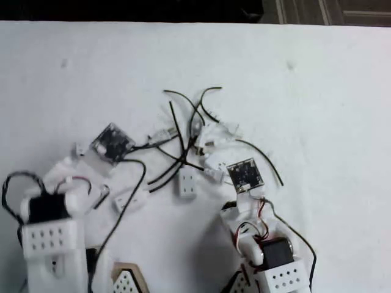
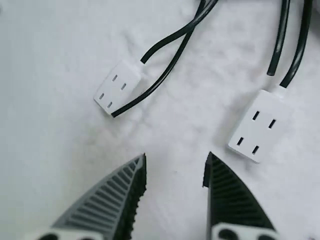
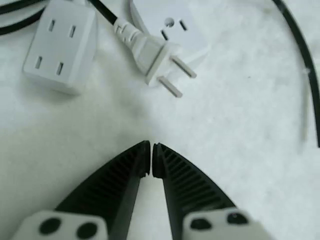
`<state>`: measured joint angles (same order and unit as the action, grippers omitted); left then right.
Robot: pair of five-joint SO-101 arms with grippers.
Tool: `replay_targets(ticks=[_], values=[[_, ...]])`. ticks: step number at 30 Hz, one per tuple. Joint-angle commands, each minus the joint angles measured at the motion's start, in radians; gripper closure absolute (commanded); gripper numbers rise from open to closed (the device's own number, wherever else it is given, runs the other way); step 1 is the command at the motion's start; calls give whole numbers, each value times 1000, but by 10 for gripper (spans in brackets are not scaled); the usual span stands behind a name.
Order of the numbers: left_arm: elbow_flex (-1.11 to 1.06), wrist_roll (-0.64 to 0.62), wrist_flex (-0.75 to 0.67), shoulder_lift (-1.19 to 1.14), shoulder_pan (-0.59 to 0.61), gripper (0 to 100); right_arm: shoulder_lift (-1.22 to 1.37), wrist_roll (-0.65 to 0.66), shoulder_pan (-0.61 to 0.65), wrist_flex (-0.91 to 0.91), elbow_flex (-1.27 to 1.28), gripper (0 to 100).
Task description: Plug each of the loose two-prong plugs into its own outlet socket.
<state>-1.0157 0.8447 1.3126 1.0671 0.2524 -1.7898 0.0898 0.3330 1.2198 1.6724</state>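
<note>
While the right end effector [image 3: 151, 160] hangs pinched together and empty near the loose plug [image 3: 150, 52], which lies flat on the counter [image 3: 240, 130] beside a socket block [image 3: 60, 45], it should part first, then take the plug's body, prongs left free; left end effector [image 2: 175, 172] agape, empty.

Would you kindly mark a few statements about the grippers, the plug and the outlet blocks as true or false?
1. The left gripper has its jaws apart. True.
2. The right gripper grips the two-prong plug. False: its jaws are shut on nothing; the plug lies loose on the table.
3. The plug's prongs are bare. True.
4. Both outlet blocks before the left gripper hold plugs. False: their slots are empty.
</note>
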Motion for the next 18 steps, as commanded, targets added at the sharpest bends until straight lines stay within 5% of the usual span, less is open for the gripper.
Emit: replay_targets(ticks=[1, 6, 13, 18], values=[[-135, -104, 5, 275, 44, 808, -10, 78, -30, -53, -60, 981], [-288, -127, 5, 527, 74, 808, -5, 298, -33, -22, -110, 938], [-494, -129, 5, 763, 74, 808, 47, 315, -38, 31, -338, 958], [-557, -129, -23, 757, 74, 808, 344, 344, -36, 28, -519, 899]])
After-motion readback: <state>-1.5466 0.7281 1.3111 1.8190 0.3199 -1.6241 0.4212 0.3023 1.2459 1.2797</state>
